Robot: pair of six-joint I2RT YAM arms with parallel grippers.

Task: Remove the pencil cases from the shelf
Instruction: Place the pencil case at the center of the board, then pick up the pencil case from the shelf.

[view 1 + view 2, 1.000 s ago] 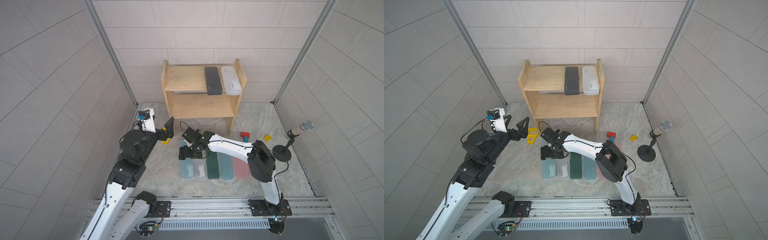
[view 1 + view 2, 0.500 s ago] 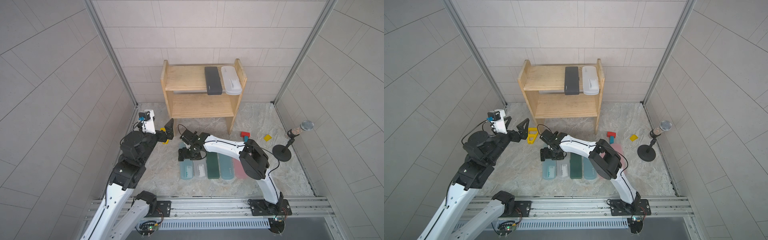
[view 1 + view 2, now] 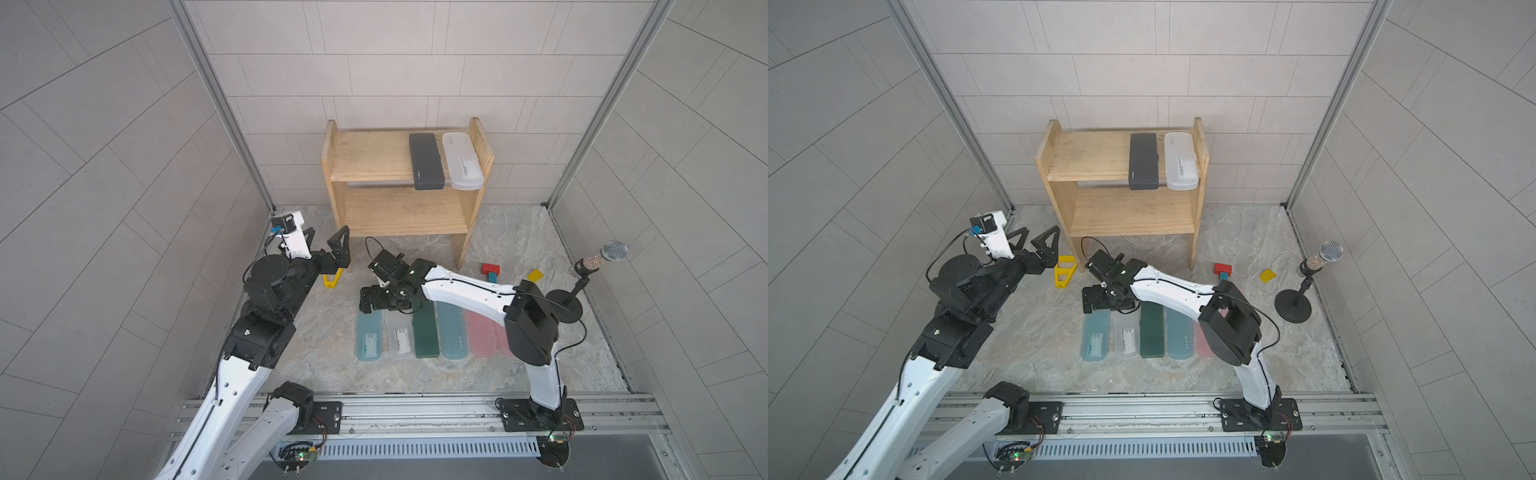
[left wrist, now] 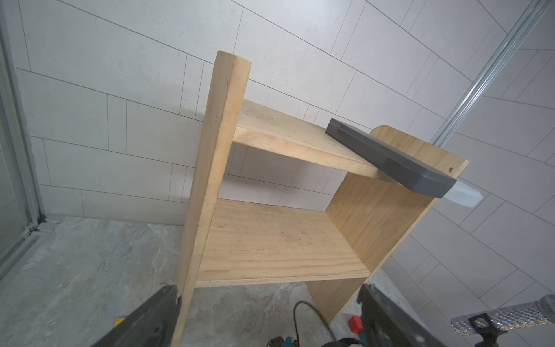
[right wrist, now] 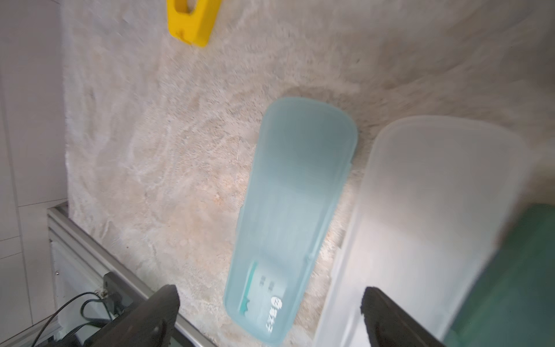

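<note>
Two pencil cases [image 3: 427,162] are left on the shelf [image 3: 374,160] on the marbled worktop [image 3: 519,232]. Left gripper [image 3: 324,243] and right gripper [image 3: 384,301] are held wide open, empty, near a yellow frame [image 3: 1066,262].

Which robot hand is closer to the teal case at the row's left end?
Right. The right gripper hovers just over the teal case; the left gripper is beside the shelf.

Yellow triangular frame [image 3: 1065,271] near marble floor's [image 3: 519,232] left edge. Toward right edge: red block [image 3: 490,269] touching blue block [image 3: 493,277], yellow wedge [image 3: 535,274], microphone [image 3: 598,261] on round stand.
</note>
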